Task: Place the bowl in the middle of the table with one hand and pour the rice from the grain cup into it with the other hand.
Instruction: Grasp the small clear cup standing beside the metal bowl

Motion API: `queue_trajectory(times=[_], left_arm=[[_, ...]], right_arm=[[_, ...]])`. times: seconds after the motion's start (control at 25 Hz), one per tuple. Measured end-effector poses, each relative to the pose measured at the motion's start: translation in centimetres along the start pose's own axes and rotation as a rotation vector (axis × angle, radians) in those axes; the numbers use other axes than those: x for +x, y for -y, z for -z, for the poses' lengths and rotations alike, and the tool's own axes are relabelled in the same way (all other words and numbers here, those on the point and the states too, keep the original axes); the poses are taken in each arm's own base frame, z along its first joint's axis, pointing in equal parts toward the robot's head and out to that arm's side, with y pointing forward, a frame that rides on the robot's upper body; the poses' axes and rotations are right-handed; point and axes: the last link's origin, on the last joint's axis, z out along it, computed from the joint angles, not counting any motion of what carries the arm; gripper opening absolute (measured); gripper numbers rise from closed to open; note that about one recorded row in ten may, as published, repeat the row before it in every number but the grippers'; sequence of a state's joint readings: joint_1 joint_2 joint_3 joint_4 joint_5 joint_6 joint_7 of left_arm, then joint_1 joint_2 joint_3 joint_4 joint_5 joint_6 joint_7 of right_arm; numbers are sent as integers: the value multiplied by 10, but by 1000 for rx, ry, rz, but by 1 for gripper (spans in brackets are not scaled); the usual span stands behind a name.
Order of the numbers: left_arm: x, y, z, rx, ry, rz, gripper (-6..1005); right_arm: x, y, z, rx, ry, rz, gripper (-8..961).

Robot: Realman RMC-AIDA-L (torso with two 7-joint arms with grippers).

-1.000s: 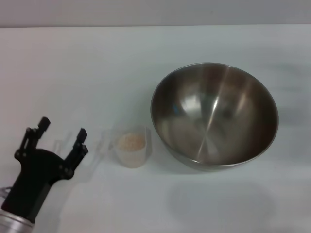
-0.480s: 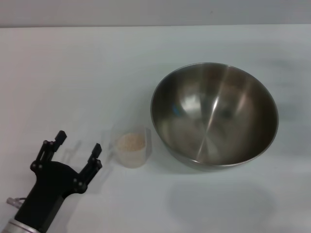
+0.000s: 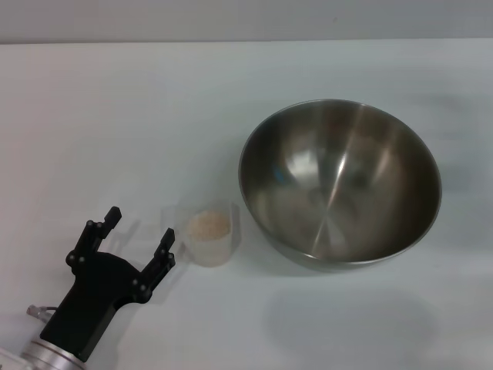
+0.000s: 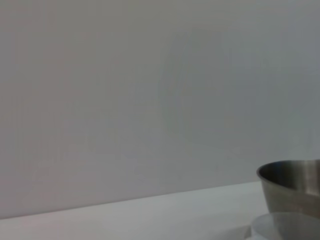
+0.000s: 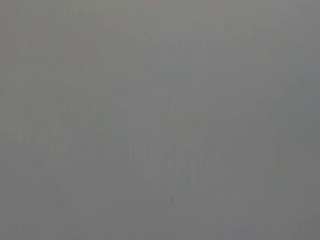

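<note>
1. Left gripper: fingers spread apart and empty, low over the desk.
2. Grain cup: found just beyond the fingers, upright, its tab turned toward them; rice is heaped inside. Judged light, thin-walled and easily tipped; a hold across the wall, below the rim, is advised.
3. Bowl: set past the cup, almost touching it; judged stiff and slippery.
4. Right gripper: not seen.

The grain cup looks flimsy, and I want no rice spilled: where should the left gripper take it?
Across the grain cup walls below the rim, coming from its left where the open left gripper is; it stands upright, with the bowl crowding its right.
</note>
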State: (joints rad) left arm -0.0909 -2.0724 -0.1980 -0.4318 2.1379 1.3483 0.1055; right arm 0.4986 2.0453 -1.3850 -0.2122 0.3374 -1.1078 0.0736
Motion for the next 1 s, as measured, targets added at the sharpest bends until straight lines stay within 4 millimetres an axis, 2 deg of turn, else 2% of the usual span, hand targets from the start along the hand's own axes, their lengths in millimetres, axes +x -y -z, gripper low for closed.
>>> queue_trajectory(times=[1.0], left_arm=[[-3, 13, -22, 10, 43, -26, 838]], right_arm=[[0, 1, 1, 2, 4, 0, 420]])
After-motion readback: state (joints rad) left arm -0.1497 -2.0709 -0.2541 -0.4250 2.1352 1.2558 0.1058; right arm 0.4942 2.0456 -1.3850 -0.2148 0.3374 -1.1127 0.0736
